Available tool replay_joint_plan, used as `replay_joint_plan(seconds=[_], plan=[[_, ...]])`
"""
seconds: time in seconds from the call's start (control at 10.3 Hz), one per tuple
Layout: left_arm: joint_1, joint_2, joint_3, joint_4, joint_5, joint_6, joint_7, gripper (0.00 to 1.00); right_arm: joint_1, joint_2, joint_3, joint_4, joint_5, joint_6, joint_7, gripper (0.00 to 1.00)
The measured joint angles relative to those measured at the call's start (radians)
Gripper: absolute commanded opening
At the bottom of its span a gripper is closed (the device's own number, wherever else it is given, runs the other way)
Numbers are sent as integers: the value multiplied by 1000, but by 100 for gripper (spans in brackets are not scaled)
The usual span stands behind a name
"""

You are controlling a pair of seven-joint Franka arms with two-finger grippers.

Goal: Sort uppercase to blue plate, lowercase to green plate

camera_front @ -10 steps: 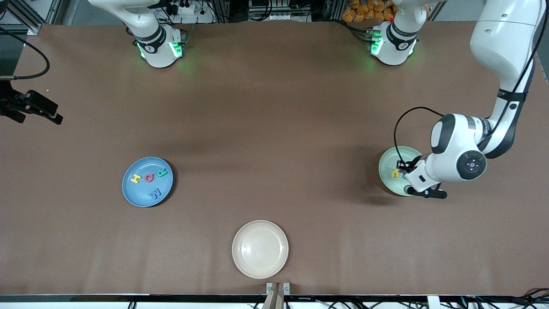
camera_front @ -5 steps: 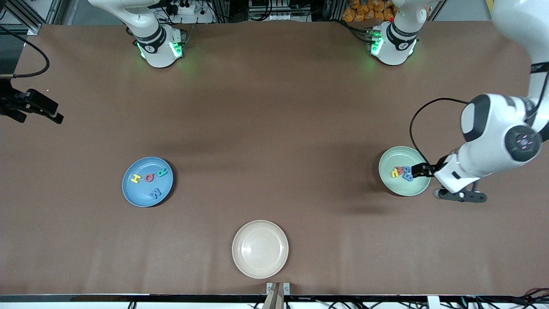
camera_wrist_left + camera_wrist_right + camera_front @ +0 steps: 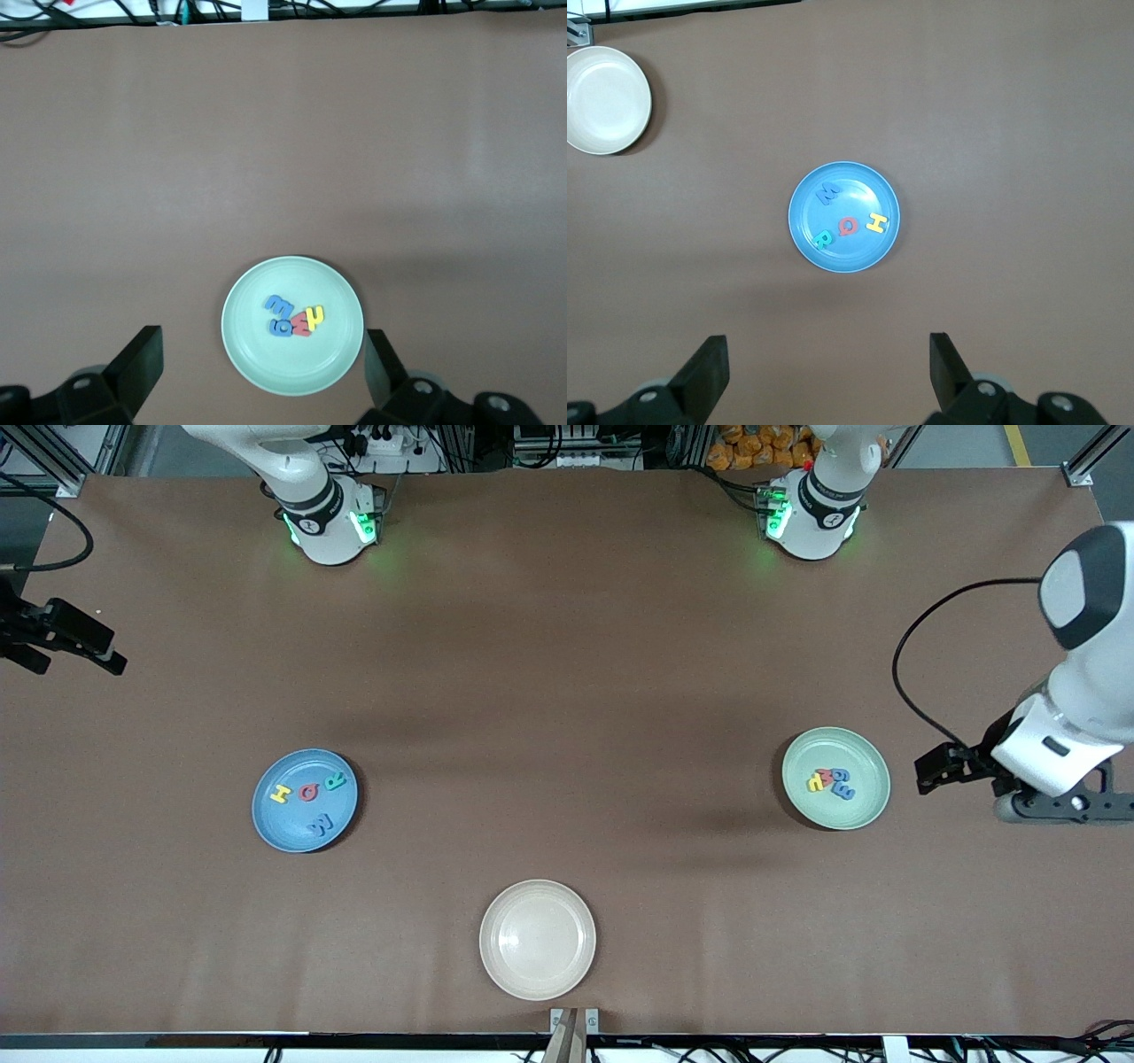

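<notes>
The blue plate point(image 3: 305, 841) holds the uppercase letters: yellow H point(image 3: 280, 794), red Q point(image 3: 308, 791), green R point(image 3: 334, 782) and blue W point(image 3: 321, 825). It also shows in the right wrist view point(image 3: 850, 255). The green plate point(image 3: 864, 810) holds the lowercase letters in a cluster: yellow point(image 3: 815, 782), red point(image 3: 828, 777) and two blue point(image 3: 844, 788). They also show in the left wrist view point(image 3: 292, 319). My left gripper point(image 3: 941, 767) is open and empty, up in the air beside the green plate point(image 3: 266, 367). My right gripper point(image 3: 93, 654) is open and empty, waiting at the right arm's end of the table.
An empty beige plate point(image 3: 537, 974) sits near the table's front edge, nearer to the front camera than both other plates. It also shows in the right wrist view point(image 3: 602, 100). The brown table top lies bare between the plates.
My left gripper has lifted off the green plate and moved toward the left arm's end of the table. The lowercase letters it covered now show. The right arm has barely moved.
</notes>
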Motion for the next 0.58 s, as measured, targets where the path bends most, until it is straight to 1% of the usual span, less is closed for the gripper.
replay_joint_plan(seconds=[0.1, 0.19, 0.29, 0.39, 0.58], plan=[[1, -29, 0, 9, 0, -48, 0, 100, 0, 0, 0, 1, 0, -1, 0, 100], [2, -59, 2, 30, 0, -122, -1, 100, 0, -1, 0, 5, 1, -4, 0, 100], [5, -83, 5, 64, 0, -201, -2, 100, 0, -1, 0, 9, 1, -9, 0, 100], [7, -95, 6, 91, 0, -250, -3, 100, 0, -2, 0, 13, 1, -14, -1, 100], [9, -98, 12, 118, 0, -282, -3, 100, 0, -1, 0, 18, 2, -23, -1, 100]])
